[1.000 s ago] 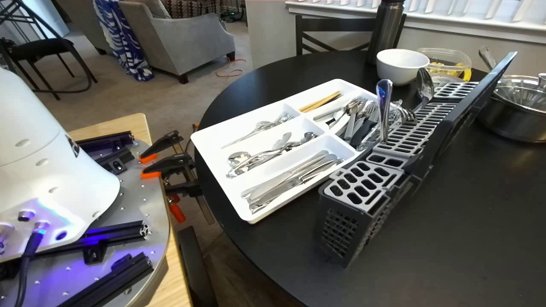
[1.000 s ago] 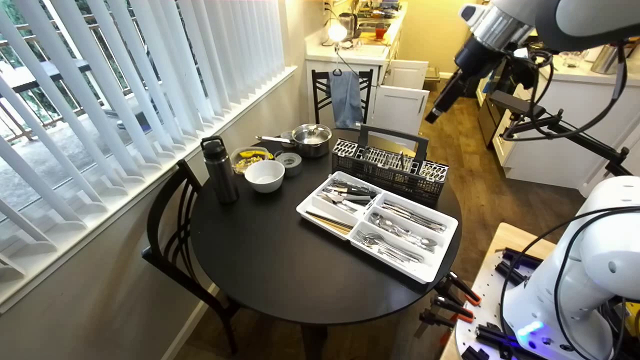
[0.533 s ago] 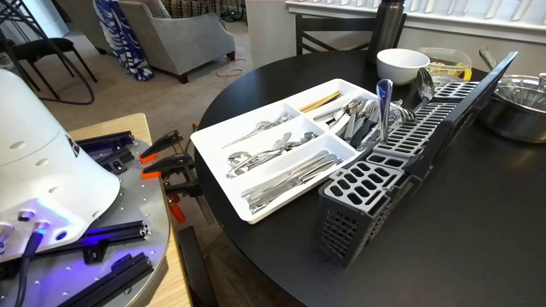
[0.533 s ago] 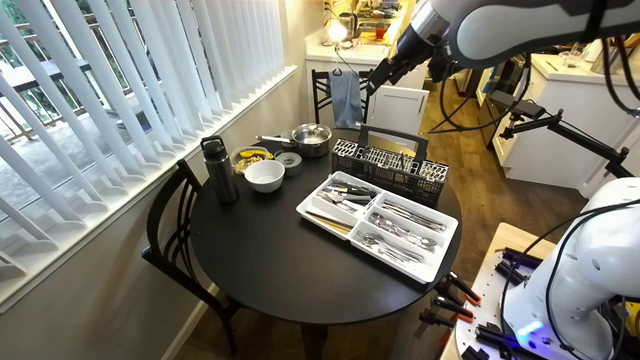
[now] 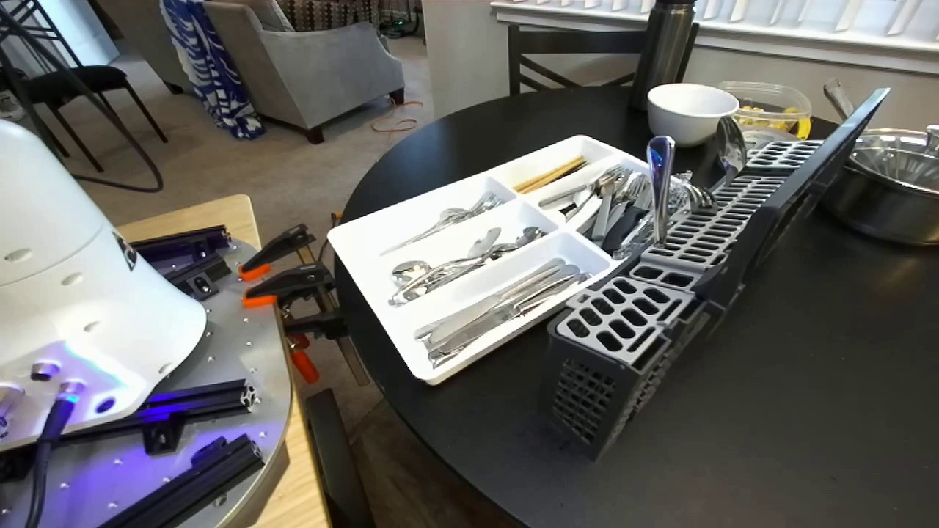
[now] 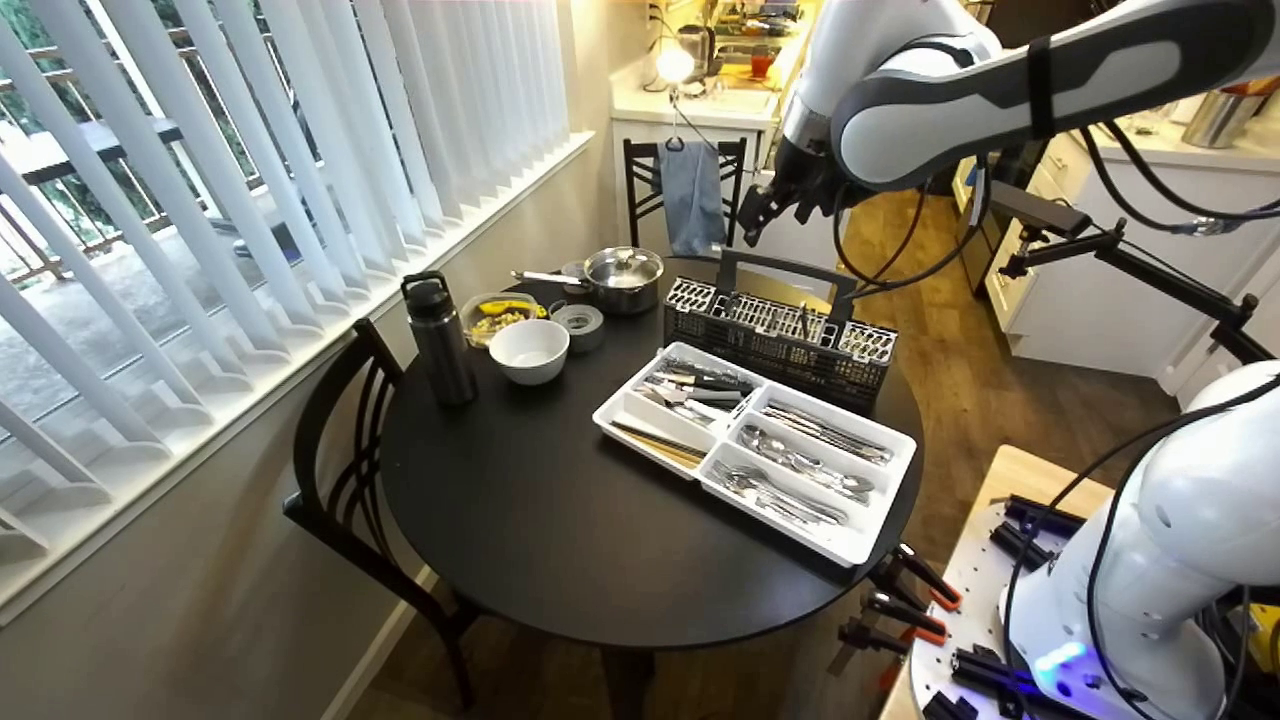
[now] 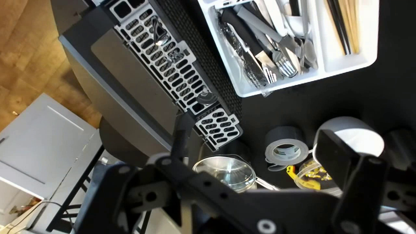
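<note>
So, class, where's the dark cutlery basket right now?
In both exterior views, the dark cutlery basket stands on the table alongside the white tray; in the wrist view it is left of that tray, its lower end near the lidded pot.

I am in a home. An armchair (image 5: 330,77) stands on carpet (image 5: 308,176), blinds (image 6: 490,110) hang above a windowsill (image 5: 807,48), and a kitchen counter (image 6: 635,98) lies beyond the table (image 6: 520,520).

Black table (image 6: 560,520) (round), basket (image 6: 770,352), cutlery tray (image 5: 374,240), bowl (image 6: 530,372), pot (image 6: 630,299)
</note>
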`<state>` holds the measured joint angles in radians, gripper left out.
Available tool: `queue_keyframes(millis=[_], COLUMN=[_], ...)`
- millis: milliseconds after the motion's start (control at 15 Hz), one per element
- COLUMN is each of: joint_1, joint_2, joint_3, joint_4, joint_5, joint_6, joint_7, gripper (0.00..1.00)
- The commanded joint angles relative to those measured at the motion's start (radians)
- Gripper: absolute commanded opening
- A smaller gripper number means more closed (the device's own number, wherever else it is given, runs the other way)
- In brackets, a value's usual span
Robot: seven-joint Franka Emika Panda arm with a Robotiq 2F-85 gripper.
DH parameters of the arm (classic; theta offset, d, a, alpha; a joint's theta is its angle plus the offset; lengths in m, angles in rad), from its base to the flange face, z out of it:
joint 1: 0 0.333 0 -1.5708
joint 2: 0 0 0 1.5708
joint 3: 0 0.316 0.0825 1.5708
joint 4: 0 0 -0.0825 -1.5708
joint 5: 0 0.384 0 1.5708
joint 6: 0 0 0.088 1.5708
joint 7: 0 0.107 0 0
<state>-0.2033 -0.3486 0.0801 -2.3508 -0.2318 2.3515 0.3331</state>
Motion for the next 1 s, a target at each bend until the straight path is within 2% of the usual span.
queue_keyframes(millis=[0, 267, 333, 600, 733, 933], joint_1=[0.028, 0.031, 0.023, 0.017, 0.034, 0.049], joint_2=[0.005, 0.006, 0.048, 0.187, 0.247, 0.329], joint_3=[-0.02, -0.021, -0.005, 0.051, 0.042, -0.02], joint_4=[0.009, 0.013, 0.042, 0.108, 0.145, 0.215], joint_5=[-0.004, -0.002, 0.021, -0.022, -0.03, 0.001], joint_6=[-0.009, -0.013, -0.037, -0.035, -0.033, -0.033], joint_7=[0.005, 0.004, 0.098, 0.416, 0.545, 0.647], gripper=[1.0, 1.0, 1.0, 1.0, 1.0, 1.0])
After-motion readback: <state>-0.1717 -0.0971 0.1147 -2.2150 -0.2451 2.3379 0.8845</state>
